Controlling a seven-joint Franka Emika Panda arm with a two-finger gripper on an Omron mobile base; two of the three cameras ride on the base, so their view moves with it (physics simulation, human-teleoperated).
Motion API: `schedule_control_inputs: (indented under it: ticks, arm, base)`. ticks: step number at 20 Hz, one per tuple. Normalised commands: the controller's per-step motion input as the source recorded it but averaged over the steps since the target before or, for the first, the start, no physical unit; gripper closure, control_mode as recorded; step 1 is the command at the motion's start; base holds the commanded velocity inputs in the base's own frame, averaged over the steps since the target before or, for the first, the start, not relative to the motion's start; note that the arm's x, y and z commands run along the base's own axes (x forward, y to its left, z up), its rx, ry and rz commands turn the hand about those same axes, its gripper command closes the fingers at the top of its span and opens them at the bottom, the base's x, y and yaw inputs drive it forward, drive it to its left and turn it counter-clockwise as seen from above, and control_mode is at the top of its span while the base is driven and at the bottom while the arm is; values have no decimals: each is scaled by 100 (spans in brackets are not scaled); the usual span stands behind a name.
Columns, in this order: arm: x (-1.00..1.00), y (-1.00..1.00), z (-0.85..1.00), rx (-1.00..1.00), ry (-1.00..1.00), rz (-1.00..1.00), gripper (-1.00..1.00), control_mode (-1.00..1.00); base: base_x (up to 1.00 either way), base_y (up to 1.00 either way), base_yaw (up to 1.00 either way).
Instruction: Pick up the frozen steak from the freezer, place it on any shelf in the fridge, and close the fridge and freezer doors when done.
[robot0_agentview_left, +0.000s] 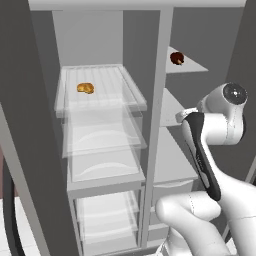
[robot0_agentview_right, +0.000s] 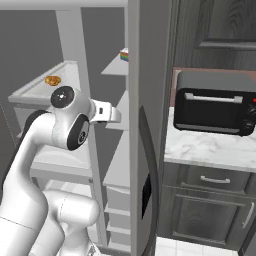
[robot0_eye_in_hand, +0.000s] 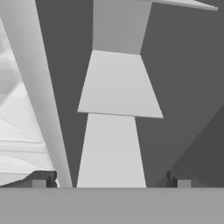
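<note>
The frozen steak (robot0_agentview_left: 176, 58) is a dark reddish-brown lump on an upper grey shelf of the freezer (robot0_agentview_left: 172, 150), the narrow compartment on the right. My gripper (robot0_eye_in_hand: 109, 181) is open with nothing between its fingertips (robot0_eye_in_hand: 41, 179). It faces the freezer's middle opaque shelves (robot0_eye_in_hand: 118, 83), below the steak's level. To the left is the fridge (robot0_agentview_left: 90, 30), whose top ribbed translucent shelf (robot0_agentview_left: 107, 82) carries a golden-orange lump (robot0_agentview_left: 85, 88). Both doors stand open: the fridge door (robot0_agentview_left: 27, 150) at the left and the freezer door (robot0_agentview_right: 134, 100) edge-on.
The vertical divider (robot0_eye_in_hand: 39, 87) between the two compartments is just left of my hand. A small colourful item (robot0_agentview_right: 124, 56) lies on an upper freezer shelf. A black toaster oven (robot0_agentview_right: 215, 107) stands on the marble counter (robot0_agentview_right: 210, 147) to the right, above dark cabinets.
</note>
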Motion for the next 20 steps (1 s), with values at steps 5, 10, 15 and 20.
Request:
schedule_control_inputs:
  ticks: [5,10,15,20]
  arm:
    - [0,0,0,0,0,0,-100,100]
    - [0,0,0,0,0,0,-100,100]
    - [0,0,0,0,0,0,-100,100]
    - [0,0,0,0,0,0,-100,100]
  base:
    - [0,-32,0]
    - [15,-26,0]
    - [26,-16,0]
    - [48,-3,0]
